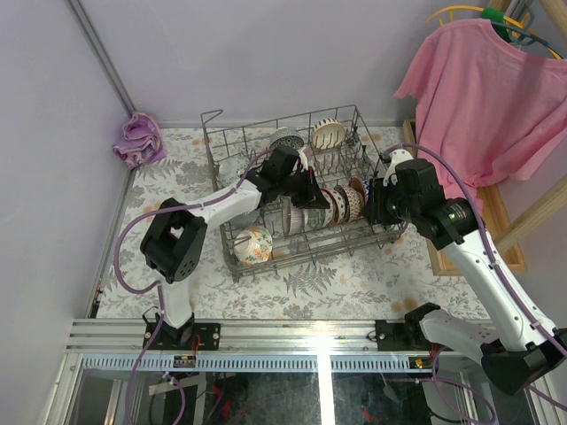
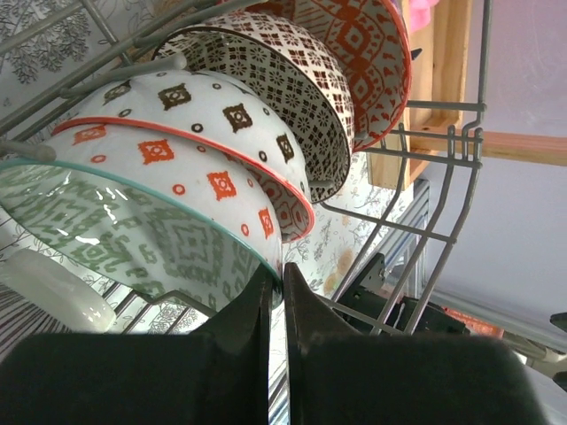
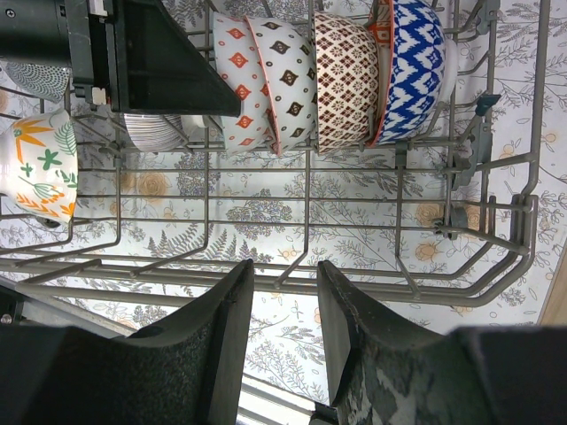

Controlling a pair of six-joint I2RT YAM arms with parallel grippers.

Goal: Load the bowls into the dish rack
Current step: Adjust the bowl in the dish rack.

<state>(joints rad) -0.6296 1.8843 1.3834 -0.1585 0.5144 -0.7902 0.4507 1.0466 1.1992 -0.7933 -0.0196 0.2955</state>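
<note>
- Pale lilac walls close in a table covered with a white cloth printed in grey ferns and yellow flowers.
- A pink shirt hangs at the upper right of the top view, and a crumpled purple rag lies at the upper left.
- The rack sits mid-table: a rectangular basket of thin grey wire with upright tines and a raised loop at its upper-left corner.
- The bowls are all inside the rack. They are small, round and made of glossy ceramic.
- A row of them stands on edge across the middle, packed rim to rim.
- In the right wrist view the row reads, left to right: white with red diamonds, white with brown diamonds, a dense brown lattice, then a blue bowl with white zigzags.
- A floral bowl, cream with orange and green leaves, lies at the rack's lower-left end.
- Two more bowls rest at the back, one grey-patterned and one cream with a dark rim.
- The left gripper has its black fingers pressed together. Its tips are at the rim of a green bowl, which is pale with a faded geometric print and a teal edge.
- The right gripper hangs at the rack's right end, its textured dark fingers apart with nothing between them.
</note>
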